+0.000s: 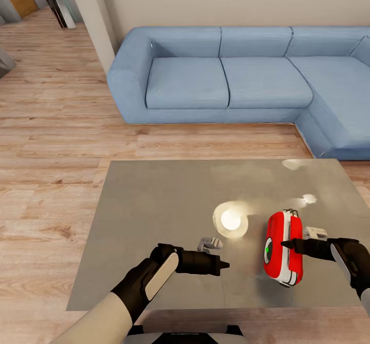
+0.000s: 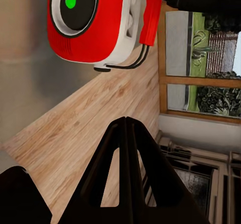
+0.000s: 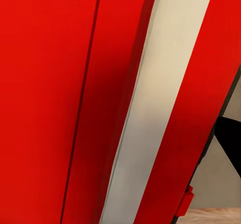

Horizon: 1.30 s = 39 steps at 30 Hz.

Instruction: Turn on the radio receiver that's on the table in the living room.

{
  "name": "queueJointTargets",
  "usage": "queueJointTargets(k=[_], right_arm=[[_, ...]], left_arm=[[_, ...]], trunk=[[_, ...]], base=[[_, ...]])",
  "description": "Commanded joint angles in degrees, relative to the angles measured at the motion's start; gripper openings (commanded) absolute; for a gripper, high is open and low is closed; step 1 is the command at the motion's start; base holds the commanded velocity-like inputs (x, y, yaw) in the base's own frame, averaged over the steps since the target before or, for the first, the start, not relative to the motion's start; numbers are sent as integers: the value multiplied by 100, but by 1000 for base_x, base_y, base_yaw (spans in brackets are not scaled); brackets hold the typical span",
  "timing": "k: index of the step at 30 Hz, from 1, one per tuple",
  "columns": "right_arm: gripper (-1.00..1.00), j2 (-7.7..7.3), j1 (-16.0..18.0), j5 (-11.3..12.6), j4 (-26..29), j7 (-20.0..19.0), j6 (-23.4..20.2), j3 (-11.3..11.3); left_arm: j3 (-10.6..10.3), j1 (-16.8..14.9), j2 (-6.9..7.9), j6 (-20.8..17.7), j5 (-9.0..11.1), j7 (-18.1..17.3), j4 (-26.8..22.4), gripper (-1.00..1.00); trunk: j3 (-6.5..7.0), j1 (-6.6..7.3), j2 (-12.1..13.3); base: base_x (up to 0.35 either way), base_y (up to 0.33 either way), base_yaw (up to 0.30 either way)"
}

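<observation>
- Radio receiver (image 1: 282, 248): red with white trim, seen toward the right near edge of the tabletop (image 1: 154, 215); a green dot shows on its round dial (image 2: 74, 3).
- Right claw (image 1: 285, 243): tip touches the radio's side; whether it is apart or together cannot be told.
- Left claw (image 1: 224, 266): fingers together, well apart from the radio.
- Blue sofa (image 1: 241, 76): beyond the tabletop.

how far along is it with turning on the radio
Done: the robot is at the table, and the right gripper is at the radio receiver, its tip at the red casing; whether it is apart or together cannot be told. The dial shows a green dot, which may mean it is already on; I cannot confirm. The left gripper hangs beside it, fingers together, holding nothing. Left: confirming the switch.
</observation>
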State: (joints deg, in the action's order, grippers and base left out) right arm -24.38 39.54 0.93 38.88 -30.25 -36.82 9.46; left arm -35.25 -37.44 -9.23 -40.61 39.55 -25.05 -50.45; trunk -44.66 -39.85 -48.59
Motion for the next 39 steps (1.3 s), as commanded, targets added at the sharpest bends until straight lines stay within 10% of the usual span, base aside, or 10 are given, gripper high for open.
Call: queueJointTargets(k=[1,25,26,39], right_arm=[[-100,1,1,12,0,1,-1,1],[-100,0,1,13,-406,52,507,3],[100,-2,1,13,-407,53,508,3],[100,-12,1,8,-408,54,500,3]], left_arm=[[0,0,0,0,0,0,0,-100],[0,0,0,0,0,0,0,-100],[0,0,0,0,0,0,0,-100],[-7,0,0,0,0,0,0,-100]], trunk=[[0,0,0],[0,0,0],[0,0,0],[0,0,0]], base=[[0,0,0],[0,0,0],[0,0,0],[0,0,0]])
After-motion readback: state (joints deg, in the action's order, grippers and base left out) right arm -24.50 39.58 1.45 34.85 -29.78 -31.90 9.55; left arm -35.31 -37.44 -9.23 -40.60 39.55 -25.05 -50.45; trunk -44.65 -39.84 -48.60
